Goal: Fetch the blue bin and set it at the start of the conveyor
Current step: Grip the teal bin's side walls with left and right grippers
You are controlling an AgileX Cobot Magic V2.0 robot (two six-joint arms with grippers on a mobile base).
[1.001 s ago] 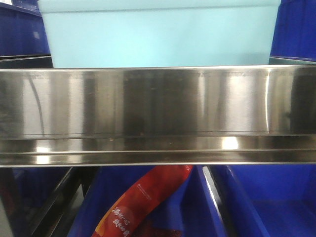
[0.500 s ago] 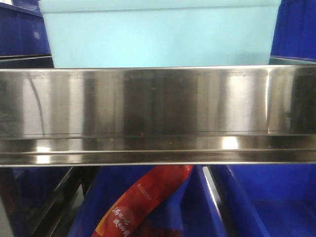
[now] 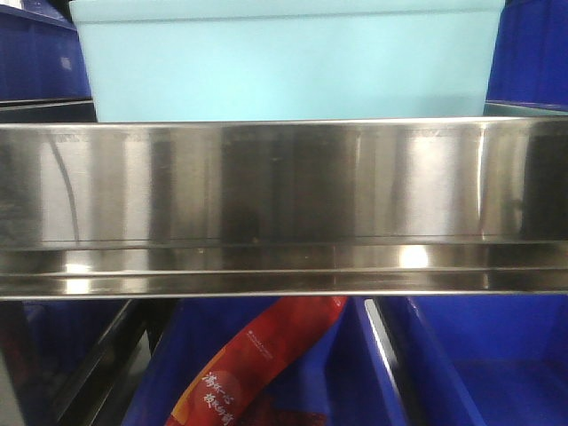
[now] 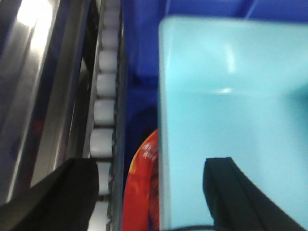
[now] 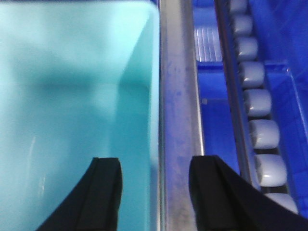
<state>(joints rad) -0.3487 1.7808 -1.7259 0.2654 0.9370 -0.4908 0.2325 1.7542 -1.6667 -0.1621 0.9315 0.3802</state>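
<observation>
In the front-facing view, the blue bin (image 3: pixel 284 62) sits on the upper shelf behind the steel shelf rail (image 3: pixel 284 186). Its long axis runs side to side, and dark blue bins (image 3: pixel 35 53) flank it. A red packet (image 3: pixel 257 364) lies in a bin on the level below. Neither arm shows here, and the conveyor start is out of sight in every view.

In the left wrist view, the left gripper (image 4: pixel 150 166) is spread wide and holds nothing. The bin's end wall runs straight ahead between its fingers. One finger is over the tub's interior and the other is outside, toward a line of white rollers (image 4: pixel 103 110).

In the right wrist view, the right gripper (image 5: pixel 155 163) is likewise parted and empty, straddling the opposite end wall. One finger is inside the tub and the other is over a grey metal strip (image 5: pixel 180 120) just beside it.

Both arms seem equally near, one at each end of the long axis, so the coming move likely turns on closing each pair across its wall. Only the wrist views show this straddle. Only the front view shows the rail the bin must clear. Whether any pad touches plastic cannot be told.
</observation>
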